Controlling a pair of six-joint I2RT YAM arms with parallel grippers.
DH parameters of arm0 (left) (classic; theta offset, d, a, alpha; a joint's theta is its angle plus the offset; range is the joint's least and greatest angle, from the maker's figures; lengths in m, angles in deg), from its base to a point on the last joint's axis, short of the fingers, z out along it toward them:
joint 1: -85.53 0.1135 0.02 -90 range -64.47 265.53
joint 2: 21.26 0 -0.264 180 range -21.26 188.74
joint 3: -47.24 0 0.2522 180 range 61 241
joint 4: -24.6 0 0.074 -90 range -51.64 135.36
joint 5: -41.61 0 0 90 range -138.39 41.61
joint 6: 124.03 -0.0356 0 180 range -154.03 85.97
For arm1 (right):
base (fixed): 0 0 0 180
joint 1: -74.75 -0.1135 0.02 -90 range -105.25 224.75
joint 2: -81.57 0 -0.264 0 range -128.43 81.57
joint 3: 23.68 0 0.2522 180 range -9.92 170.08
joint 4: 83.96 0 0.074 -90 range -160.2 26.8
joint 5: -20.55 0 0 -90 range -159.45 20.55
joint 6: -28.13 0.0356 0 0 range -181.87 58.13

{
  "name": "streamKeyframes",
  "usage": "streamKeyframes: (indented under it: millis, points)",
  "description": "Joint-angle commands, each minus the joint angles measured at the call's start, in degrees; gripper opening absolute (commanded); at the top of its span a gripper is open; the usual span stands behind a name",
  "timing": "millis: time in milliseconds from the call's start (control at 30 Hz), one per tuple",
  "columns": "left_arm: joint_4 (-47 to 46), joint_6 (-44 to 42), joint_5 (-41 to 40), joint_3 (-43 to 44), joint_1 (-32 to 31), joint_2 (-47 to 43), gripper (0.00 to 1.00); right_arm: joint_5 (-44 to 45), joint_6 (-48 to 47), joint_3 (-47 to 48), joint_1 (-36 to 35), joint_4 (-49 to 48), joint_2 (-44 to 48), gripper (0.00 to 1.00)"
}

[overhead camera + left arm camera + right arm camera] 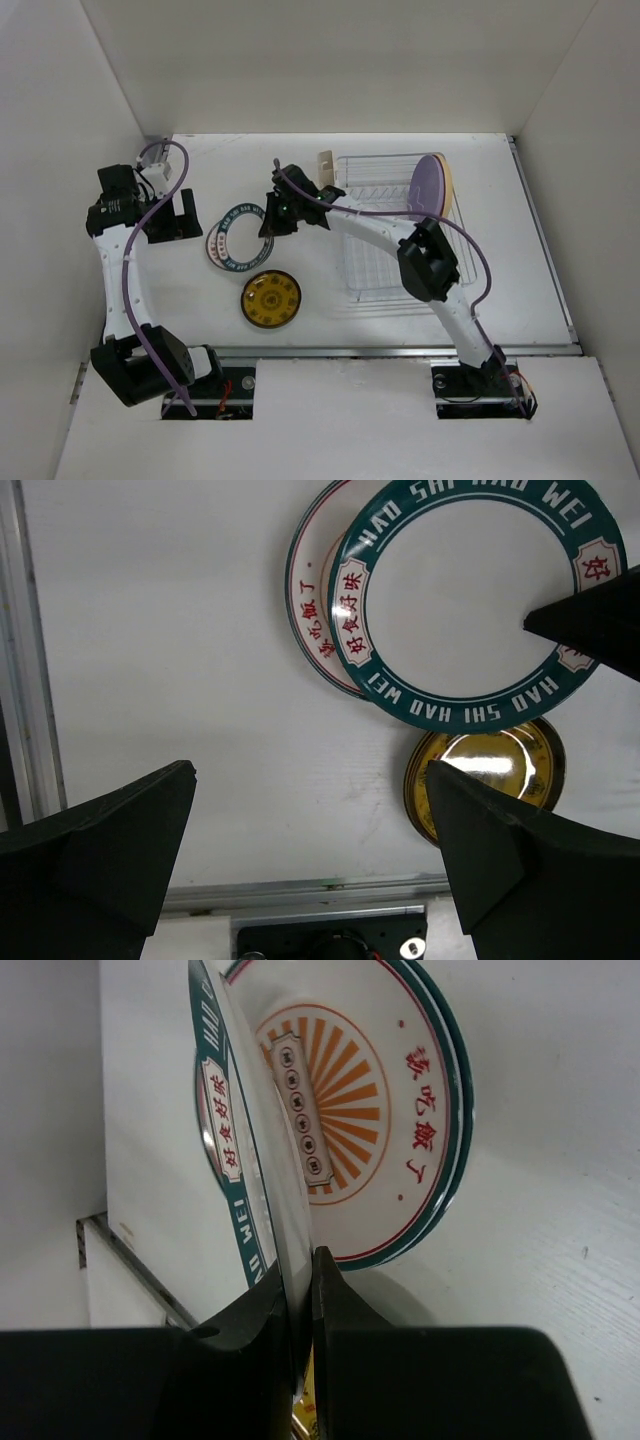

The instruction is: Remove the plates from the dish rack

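the teal-rimmed plate (465, 600) reads "hao shi hao wei"; the orange-centre plate (350, 1110) bears red chinese characters.

A white surface (505, 250) filled the floor of the booth, matte and faintly grained where the right wrist view came close to it. Plain white walls closed it in: a back wall (330, 60), a left wall (50, 150) and a right wall (600, 150), each leaning outward toward the top. A small cream cup (325, 161) stood upright near the far edge, about midway across. Along the near edge ran a thin metal rail (400, 350), and another ran down the right side. In front of the near rail lay a flat white board (340, 420).
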Motion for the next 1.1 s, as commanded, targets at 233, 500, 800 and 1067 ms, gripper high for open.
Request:
streamKeyframes:
  millis: [233, 500, 800, 1067]
  points:
    - [-0.97, 1.03, -3.86, -0.89, 0.13, -0.88, 1.0, 3.33, 2.47, 11.68, -1.19, 10.89, -9.05, 0.61]
    - [-0.97, 1.02, -3.34, -0.89, 0.13, -0.88, 1.0, 14.15, -1.67, 16.8, -4.96, 18.49, -10.56, 0.73]
    - [-0.44, 0.49, -3.33, -0.37, 0.13, -0.88, 1.0, 21.81, -8.87, 21.73, -8.74, 21.66, -11.79, 0.74]
    - [0.08, -0.03, -3.33, -0.37, 0.13, -0.88, 1.0, 26.82, -8.71, 21.03, -8.23, 26.23, -7.42, 0.76]
